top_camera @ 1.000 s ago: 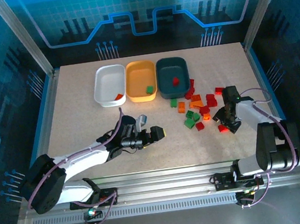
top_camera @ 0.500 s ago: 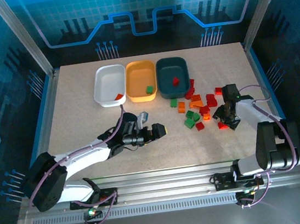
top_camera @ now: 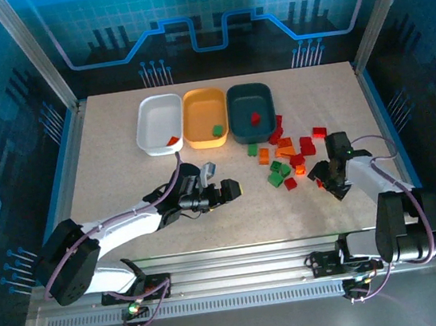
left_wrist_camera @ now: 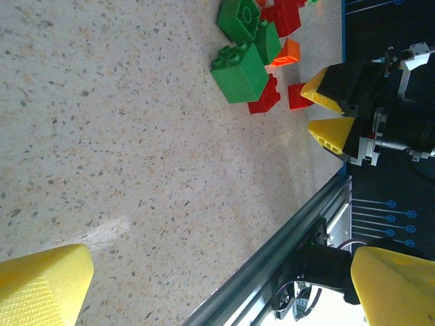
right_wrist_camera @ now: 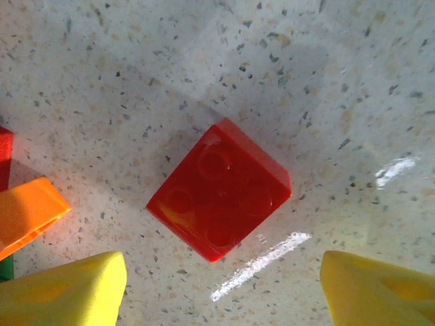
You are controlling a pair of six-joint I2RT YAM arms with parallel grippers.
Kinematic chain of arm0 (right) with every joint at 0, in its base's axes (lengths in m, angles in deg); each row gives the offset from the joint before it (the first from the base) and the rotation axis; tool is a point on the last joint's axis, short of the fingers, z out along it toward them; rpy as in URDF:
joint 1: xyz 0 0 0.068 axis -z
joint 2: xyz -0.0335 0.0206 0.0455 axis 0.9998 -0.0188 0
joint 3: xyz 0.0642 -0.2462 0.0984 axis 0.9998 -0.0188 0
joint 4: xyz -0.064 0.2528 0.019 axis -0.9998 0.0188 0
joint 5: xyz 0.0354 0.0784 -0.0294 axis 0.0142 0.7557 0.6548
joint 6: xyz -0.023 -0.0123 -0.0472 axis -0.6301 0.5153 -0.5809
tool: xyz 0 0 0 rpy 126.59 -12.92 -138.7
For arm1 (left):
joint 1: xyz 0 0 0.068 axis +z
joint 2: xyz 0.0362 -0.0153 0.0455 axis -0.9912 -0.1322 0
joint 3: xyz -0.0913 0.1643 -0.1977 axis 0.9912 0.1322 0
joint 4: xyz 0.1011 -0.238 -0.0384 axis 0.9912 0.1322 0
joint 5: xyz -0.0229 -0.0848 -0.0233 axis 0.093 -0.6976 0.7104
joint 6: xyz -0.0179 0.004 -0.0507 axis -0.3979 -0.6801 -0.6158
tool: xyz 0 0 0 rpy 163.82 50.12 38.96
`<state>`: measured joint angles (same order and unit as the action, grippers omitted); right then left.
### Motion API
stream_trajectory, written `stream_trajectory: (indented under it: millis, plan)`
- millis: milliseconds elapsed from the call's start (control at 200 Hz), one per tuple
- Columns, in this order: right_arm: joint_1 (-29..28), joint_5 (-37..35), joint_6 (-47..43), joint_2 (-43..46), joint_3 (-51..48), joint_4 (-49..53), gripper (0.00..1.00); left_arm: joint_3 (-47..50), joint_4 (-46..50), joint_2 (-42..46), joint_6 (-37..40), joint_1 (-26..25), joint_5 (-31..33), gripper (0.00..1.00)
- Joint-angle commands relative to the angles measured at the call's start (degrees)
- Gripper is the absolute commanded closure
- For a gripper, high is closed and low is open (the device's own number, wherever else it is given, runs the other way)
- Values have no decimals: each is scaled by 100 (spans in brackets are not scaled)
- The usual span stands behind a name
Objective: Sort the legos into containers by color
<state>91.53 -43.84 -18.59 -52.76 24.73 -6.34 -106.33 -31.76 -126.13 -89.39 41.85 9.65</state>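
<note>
- On the table, top view: loose legos point(top_camera: 285, 154) lie right of the dark teal tray point(top_camera: 248, 88), with the white tray point(top_camera: 147, 128) and orange-yellow tray point(top_camera: 202, 94) beside it. The right gripper point(top_camera: 330, 182) is low at the pile's near edge.
- Left wrist: the left gripper point(left_wrist_camera: 221, 272) is spread wide, with bare table between its jaws.
- Right wrist: the jaws are apart, straddling a red brick point(right_wrist_camera: 221, 200) and holding nothing. The brick sits diagonal to them (corners toward the pads). It looks light, rigid and glossy, so grip two flat side walls.
</note>
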Motion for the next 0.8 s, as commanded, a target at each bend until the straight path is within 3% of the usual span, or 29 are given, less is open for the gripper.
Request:
stream_trajectory:
  millis: [0,315,465,645,795]
  plan:
    - [138,312,293,-47,-81,-714,23,-58,172,165,178,60,-38,1]
    - [257,57,105,-892,380,-1017,25,143,206,406,172,279,-45,1]
    - [244,-30,-89,-1124,563,-923,35,156,233,441,187,329,-64,1]
    - [240,-291,-344,-1146,653,-646,57,174,275,465,195,414,-77,1]
    - [142,-460,-489,-949,675,-509,64,147,471,678,271,684,-114,1]
